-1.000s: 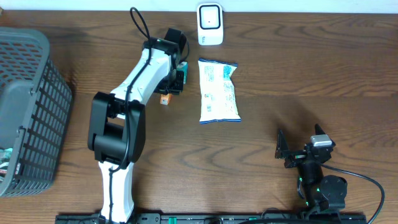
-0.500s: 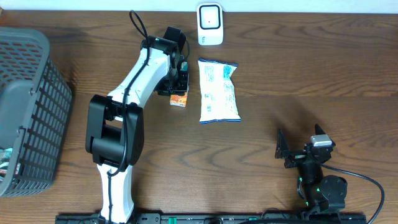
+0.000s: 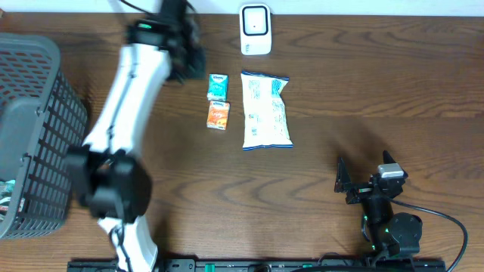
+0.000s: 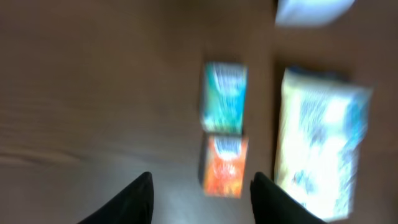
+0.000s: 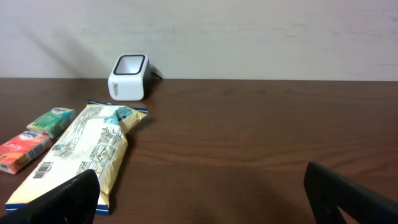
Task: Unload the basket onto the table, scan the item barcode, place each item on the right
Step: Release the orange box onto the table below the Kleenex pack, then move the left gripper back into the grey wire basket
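scanner [image 3: 255,29]: white, standing upright | snack bag [image 3: 265,110]: white-blue, lying flat just in front of scanner, barcode [image 5: 41,168] facing up at far-from-scanner end | teal pack [image 3: 218,86]: lying flat front-left of scanner | orange pack [image 3: 218,115]: lying flat, just beyond teal pack from scanner

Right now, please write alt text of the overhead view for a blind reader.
The left arm stretches over a wooden table, its tool beside a green packet and an orange packet; a white snack bag lies near the scanner.
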